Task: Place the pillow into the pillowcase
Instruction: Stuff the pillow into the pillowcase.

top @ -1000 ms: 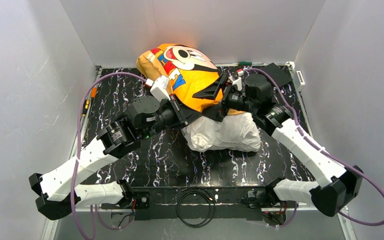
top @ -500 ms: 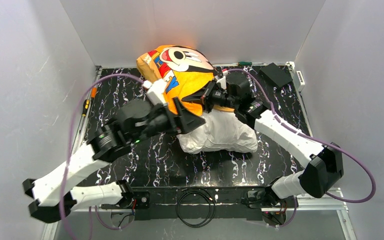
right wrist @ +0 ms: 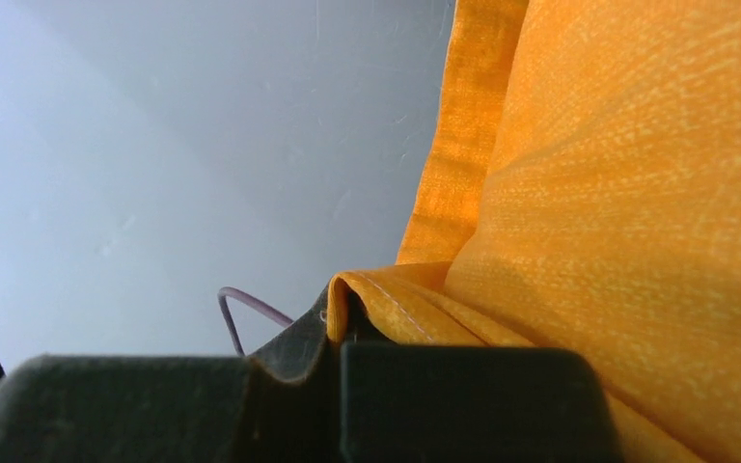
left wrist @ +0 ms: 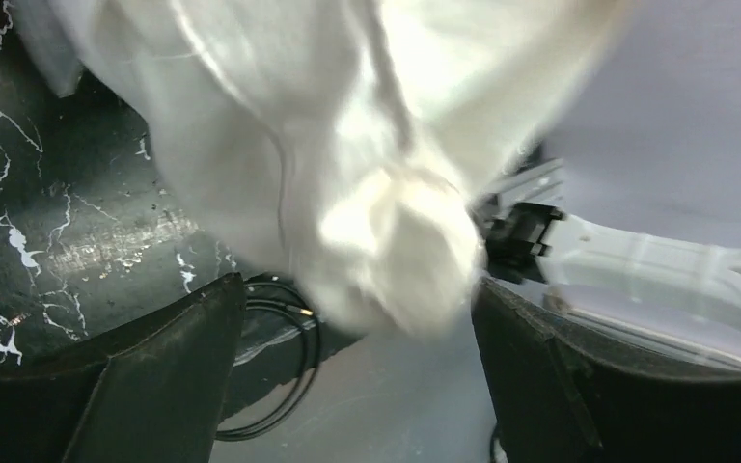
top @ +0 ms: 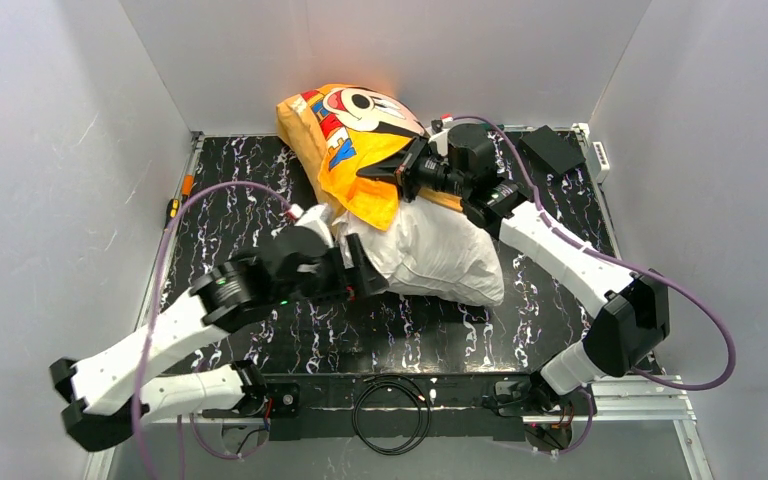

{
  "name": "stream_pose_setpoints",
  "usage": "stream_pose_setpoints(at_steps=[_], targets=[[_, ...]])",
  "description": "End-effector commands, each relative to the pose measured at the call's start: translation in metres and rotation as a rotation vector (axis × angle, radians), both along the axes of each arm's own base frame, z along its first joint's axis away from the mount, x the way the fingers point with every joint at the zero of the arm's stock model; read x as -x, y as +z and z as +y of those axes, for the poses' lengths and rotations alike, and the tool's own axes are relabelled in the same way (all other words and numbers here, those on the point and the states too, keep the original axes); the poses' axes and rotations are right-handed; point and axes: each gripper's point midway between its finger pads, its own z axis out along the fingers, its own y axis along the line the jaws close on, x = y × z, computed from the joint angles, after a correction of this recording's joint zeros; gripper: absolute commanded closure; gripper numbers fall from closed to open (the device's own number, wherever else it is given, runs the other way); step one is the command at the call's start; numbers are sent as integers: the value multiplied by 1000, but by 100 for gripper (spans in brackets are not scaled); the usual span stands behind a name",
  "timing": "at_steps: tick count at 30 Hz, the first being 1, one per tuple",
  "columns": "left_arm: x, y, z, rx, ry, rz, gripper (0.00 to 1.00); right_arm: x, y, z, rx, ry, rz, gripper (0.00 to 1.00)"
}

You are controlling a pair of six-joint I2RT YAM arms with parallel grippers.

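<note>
Orange pillowcase (top: 355,150) edge pinched between right fingers (right wrist: 463,405).

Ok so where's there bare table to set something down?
Far-left corner of the table, beside the pillowcase; also the near strip in front of the pillow. It is crowded mid-table, around pillow and pillowcase.
</note>
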Motion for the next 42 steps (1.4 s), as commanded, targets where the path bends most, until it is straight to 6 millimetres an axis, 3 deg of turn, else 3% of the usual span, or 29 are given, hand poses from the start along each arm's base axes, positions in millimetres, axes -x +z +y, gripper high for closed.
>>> stream_pose_setpoints(at_steps=[1, 3, 5, 7, 13, 17, 20, 27, 34, 42], targets=[[-22, -25, -24, -56, 7, -14, 23, -4, 92, -6, -166, -24, -228, 99], [-42, -29, -35, -75, 36, -63, 43, -3, 98, -7, -158, -22, -239, 99], [-64, -22, -40, -95, 92, -136, 76, -1, 108, -10, -153, -20, -262, 99], [-85, -11, -32, -117, 194, -204, 100, 4, 125, -14, -163, -17, -303, 99], [-143, 40, 1, -150, 416, -303, 100, 27, 206, -32, -154, -25, -508, 99], [-172, 72, 11, -162, 513, -416, 100, 42, 229, -38, -185, -3, -547, 99], [-190, 85, 15, -157, 567, -435, 100, 55, 236, -41, -203, 19, -571, 99], [-222, 82, 33, -185, 701, -374, 100, 86, 250, -42, -239, 115, -665, 99], [-247, 56, 58, -210, 791, -269, 100, 122, 280, -41, -301, 228, -822, 99], [-272, 28, 85, -197, 866, -156, 100, 148, 290, -40, -356, 334, -927, 99]])
